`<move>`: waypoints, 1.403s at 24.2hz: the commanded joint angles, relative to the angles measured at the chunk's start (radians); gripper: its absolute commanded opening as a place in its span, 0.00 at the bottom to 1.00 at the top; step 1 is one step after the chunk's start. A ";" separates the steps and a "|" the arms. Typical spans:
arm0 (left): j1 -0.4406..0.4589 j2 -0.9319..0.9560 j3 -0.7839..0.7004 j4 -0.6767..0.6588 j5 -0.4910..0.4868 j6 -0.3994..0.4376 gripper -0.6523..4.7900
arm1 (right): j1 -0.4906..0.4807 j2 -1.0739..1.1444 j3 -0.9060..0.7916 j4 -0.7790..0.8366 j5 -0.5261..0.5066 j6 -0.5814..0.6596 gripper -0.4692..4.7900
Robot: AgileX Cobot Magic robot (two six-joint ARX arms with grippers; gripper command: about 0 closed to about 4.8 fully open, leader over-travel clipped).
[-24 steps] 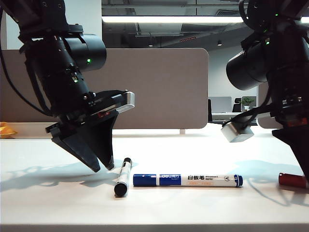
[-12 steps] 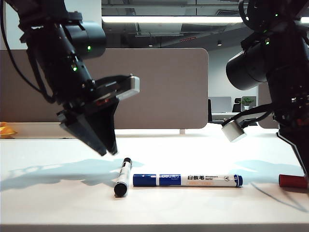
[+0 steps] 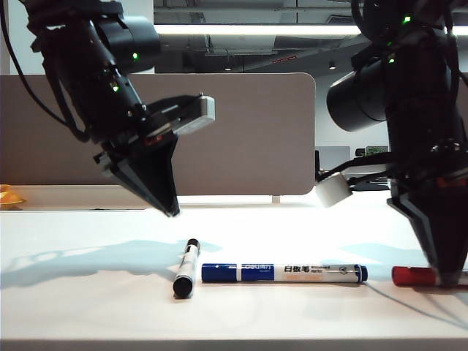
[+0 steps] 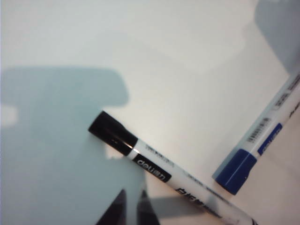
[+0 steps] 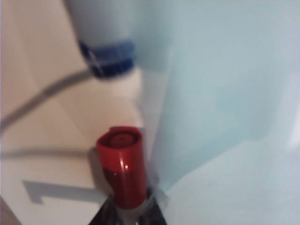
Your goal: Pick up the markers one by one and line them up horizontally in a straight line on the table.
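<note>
Pinching red marker [image 3: 411,276], right gripper [image 3: 447,276], left gripper [image 3: 171,210] pressed together above black marker [image 3: 186,268].

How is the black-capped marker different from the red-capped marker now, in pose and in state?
1. The black-capped marker lies free on the table, beneath the raised left tool; the red-capped marker is gripped by the right tool.
2. The black-capped marker points toward the exterior camera, out of line with the blue marker; the red-capped marker lies roughly along the blue marker's line.

Both are down at the table.
</note>
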State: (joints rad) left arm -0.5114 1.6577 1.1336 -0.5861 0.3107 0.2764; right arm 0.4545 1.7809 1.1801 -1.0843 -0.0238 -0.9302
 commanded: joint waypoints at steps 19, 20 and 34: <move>0.002 -0.031 0.014 0.019 0.007 0.027 0.11 | 0.029 0.008 -0.004 0.100 -0.049 -0.040 0.19; 0.002 -0.031 0.014 0.020 0.007 0.028 0.11 | 0.029 0.008 -0.004 0.099 -0.065 -0.039 0.19; 0.002 -0.031 0.014 0.020 -0.001 0.028 0.24 | 0.077 0.008 -0.004 0.125 -0.082 -0.039 0.33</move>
State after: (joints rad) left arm -0.5087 1.6318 1.1446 -0.5648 0.3103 0.2989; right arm 0.5236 1.7794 1.1820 -0.9947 -0.1001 -0.9642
